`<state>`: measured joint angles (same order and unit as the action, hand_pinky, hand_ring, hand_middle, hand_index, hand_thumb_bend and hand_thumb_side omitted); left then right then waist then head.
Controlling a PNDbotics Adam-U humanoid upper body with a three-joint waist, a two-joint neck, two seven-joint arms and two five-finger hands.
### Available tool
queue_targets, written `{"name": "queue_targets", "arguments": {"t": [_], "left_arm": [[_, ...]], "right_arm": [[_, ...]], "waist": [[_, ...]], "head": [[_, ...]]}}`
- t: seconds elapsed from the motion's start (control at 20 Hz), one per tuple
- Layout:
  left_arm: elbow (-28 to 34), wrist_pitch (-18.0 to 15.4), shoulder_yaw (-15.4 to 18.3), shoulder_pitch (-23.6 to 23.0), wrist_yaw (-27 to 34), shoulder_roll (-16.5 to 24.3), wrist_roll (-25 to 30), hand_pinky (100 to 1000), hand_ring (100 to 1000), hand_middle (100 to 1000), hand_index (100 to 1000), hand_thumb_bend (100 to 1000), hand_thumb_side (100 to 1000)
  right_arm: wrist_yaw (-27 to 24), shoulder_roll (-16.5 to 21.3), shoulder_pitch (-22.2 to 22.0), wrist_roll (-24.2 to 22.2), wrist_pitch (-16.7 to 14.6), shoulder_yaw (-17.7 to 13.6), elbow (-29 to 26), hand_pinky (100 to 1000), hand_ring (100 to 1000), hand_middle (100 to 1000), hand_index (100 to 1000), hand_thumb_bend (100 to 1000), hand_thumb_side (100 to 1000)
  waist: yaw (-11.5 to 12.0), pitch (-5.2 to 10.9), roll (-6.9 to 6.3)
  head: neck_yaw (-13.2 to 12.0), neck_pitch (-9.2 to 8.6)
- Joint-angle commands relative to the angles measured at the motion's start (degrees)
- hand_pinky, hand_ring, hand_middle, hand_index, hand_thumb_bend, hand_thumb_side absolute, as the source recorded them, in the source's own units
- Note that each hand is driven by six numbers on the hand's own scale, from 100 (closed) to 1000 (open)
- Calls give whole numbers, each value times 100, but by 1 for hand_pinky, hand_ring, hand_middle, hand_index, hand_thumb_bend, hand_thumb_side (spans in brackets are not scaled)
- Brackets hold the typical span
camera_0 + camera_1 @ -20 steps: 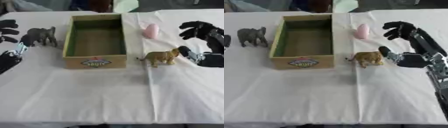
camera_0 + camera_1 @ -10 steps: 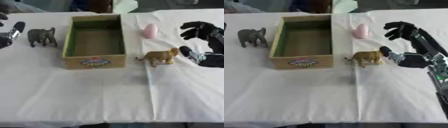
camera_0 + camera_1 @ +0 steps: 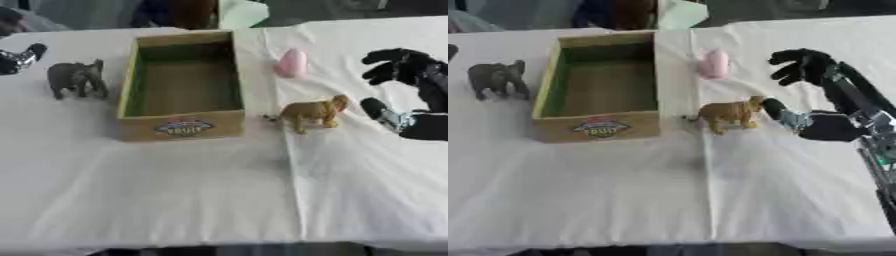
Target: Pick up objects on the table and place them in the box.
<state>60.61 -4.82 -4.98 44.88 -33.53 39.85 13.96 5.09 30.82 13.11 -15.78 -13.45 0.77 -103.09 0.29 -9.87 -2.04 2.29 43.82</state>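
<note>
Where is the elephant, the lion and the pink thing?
elephant (image 3: pixel 77 77), left eye view, on its grey body.
lion (image 3: pixel 726 113), right eye view, on its tan body.
pink thing (image 3: pixel 292 63), left eye view, on its rounded middle.

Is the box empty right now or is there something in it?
Empty: the box shows only its bare floor; elephant, lion and pink object sit outside.

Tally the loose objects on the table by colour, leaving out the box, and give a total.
Grey: 1, the elephant
Tan: 1, the lion
Pink: 1, a small rounded thing
Total: 3, all outside the box
</note>
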Motion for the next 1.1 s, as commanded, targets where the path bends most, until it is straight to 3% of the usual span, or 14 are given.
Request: {"name": "queue_targets", "arguments": {"t": [0.05,0.5,1.1], "left_arm": [[-506,-237,24,307,-284,-81,84,711,741,740,844,380,452],[-1347,-563,44,638,-980,-630,238,714,735,735,840,353,433],[-1490,-282,113,752,-1900,-856,-318,744,750,747,845,339,436]], "right_arm": [[-28,120,56,-39,-15,-8,-30,704,735,787,873,363,397],[-45,106,90,-58,-29,8,-31,705,735,787,873,361,398],[-43,99,114,-104,-34,36,-21,704,735,787,873,359,400]], "waist": [[-30,103,-6],[-136,78,17],[-139,51,0]], "head": [[-20,29],[-77,29],[-441,29]]}}
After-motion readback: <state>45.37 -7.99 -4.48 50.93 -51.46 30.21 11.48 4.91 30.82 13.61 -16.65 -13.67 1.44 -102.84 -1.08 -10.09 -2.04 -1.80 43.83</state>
